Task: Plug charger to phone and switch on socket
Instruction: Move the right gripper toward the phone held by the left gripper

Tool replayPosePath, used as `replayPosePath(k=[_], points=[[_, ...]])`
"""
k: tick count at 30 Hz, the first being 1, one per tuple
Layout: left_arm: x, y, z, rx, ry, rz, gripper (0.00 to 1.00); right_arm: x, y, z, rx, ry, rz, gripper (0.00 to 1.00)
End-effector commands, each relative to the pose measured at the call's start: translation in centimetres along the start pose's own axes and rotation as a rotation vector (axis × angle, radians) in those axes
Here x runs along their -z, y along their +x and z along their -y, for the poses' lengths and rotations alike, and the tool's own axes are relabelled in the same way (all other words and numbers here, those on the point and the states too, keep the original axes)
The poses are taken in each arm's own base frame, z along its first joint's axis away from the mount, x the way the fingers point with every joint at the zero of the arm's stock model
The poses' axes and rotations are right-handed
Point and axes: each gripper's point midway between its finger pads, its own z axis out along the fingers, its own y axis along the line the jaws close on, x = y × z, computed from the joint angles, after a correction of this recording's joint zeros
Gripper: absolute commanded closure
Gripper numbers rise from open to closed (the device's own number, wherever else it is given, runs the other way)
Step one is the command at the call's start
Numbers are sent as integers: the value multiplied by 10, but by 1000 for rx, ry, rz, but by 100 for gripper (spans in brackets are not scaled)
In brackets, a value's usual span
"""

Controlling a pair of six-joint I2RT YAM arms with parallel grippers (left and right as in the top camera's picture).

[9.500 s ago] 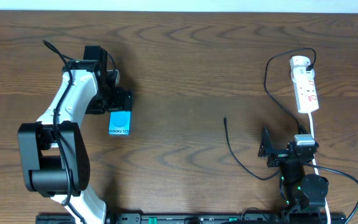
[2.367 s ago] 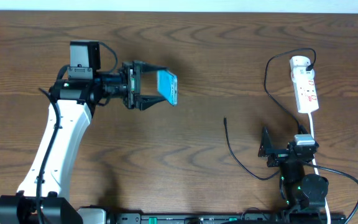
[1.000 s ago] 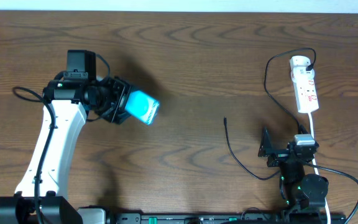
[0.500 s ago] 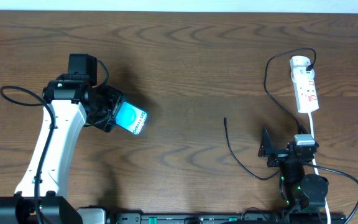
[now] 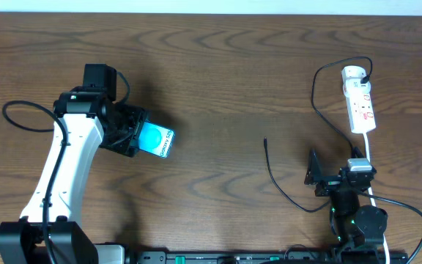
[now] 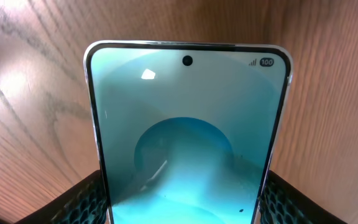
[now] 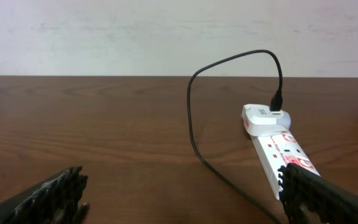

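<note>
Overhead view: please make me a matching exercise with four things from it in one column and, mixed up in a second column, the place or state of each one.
Things:
1. small flat smartphone with a light-blue screen
2. long thin black charger cable
3. elongated white power strip with red marks
4. right gripper

Places or states:
A. lies at the right side of the brown wooden table
B. open, holding nothing
C. held in the left gripper
D. its free tip lies on bare wood, touching nothing

Pairs: 1-C, 2-D, 3-A, 4-B.
</note>
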Motion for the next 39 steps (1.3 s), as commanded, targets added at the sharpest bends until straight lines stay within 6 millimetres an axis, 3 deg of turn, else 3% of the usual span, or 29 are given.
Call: replayPosePath(k=[1, 8, 13, 15, 21, 24, 27, 29, 33, 35, 39], points=[[2, -3, 1, 122, -1, 15, 93, 0, -3, -1, -12, -4, 12, 1], [2, -2, 1, 153, -1, 14, 93, 4, -25, -21, -218, -128, 64, 1], [2, -1, 1, 149, -1, 13, 93, 4, -41, -26, -213, -139, 0, 1], [2, -1, 1, 149, -1, 13, 93, 3, -57, -31, -170, -160, -43, 1], [2, -1, 1, 149, -1, 13, 93, -25, -113, -53, -149, -276, -229, 1], [2, -1, 1, 149, -1, 13, 93, -42, -136, -87, -211, -481, -419, 1], [2, -1, 1, 150, -2, 13, 93, -59, -150, -108, -288, -617, -546, 1], [2, -1, 1, 150, -2, 13, 93, -82, -154, -110, -323, -624, -583, 1], [2, -1, 1, 150, -1, 13, 93, -120, -146, -120, -591, -638, -692, 1], [2, -1, 1, 151, -1, 14, 93, -145, -125, -125, -719, -636, -762, 1], [1, -1, 1, 158, -1, 14, 93, -164, -86, -140, -965, -660, -955, 2]])
